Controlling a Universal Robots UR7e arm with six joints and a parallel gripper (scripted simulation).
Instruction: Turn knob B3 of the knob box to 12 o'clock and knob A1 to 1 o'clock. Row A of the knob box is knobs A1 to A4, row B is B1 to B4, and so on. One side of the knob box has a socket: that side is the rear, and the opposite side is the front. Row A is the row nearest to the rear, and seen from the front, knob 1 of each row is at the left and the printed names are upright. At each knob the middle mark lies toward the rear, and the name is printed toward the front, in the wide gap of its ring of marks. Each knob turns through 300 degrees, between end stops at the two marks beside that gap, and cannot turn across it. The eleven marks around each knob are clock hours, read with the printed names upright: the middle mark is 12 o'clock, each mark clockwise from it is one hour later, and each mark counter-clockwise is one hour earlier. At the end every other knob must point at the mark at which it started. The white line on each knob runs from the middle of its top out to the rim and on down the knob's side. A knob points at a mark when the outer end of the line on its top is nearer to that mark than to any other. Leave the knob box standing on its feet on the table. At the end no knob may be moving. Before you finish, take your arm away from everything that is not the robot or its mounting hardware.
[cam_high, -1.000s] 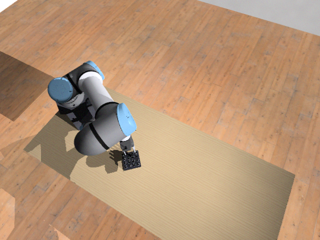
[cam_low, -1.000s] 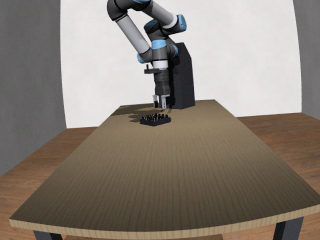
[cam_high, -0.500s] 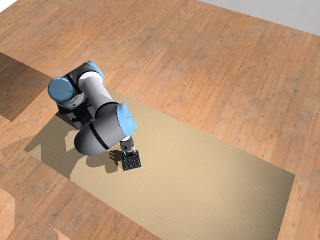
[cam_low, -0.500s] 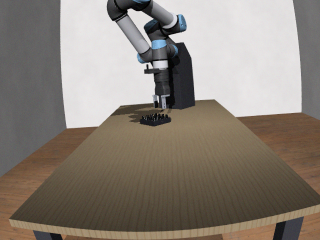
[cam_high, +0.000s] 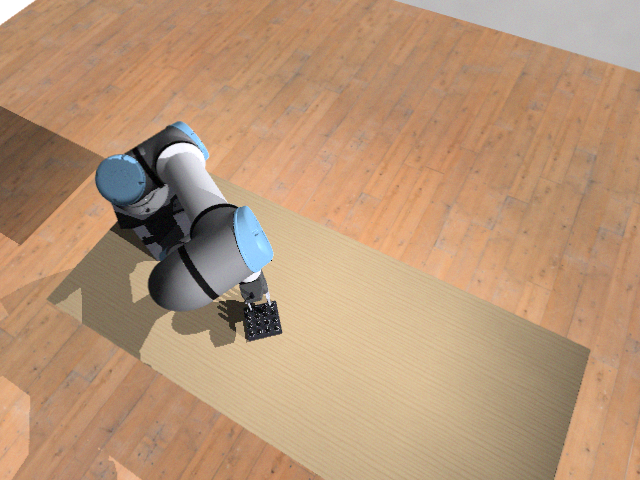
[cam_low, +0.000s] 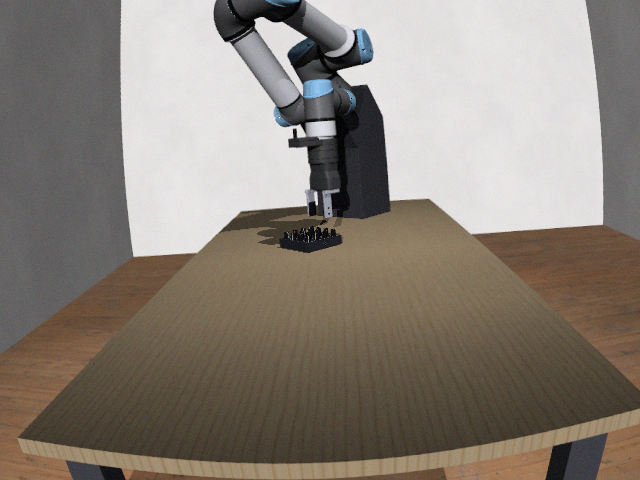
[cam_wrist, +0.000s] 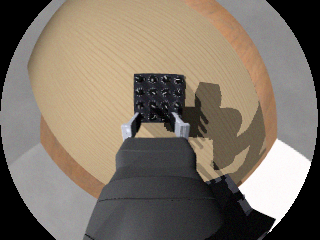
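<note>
The knob box (cam_high: 263, 320) is a small black square block with several rows of black knobs. It stands on its feet on the table near the robot's base. It also shows in the exterior view (cam_low: 310, 239) and in the wrist view (cam_wrist: 159, 95). My gripper (cam_low: 321, 203) hangs above the box, over the edge nearest the robot's base, with a clear gap below the fingertips. It is open and empty. In the wrist view the two fingertips frame the near edge of the box. The knob lines and printed names are too small to read.
The robot's dark pedestal (cam_low: 366, 155) stands at the far end of the table behind the box. The arm's elbow (cam_high: 206, 258) overhangs the table beside the box and throws a shadow there. The table's long span runs toward the exterior camera.
</note>
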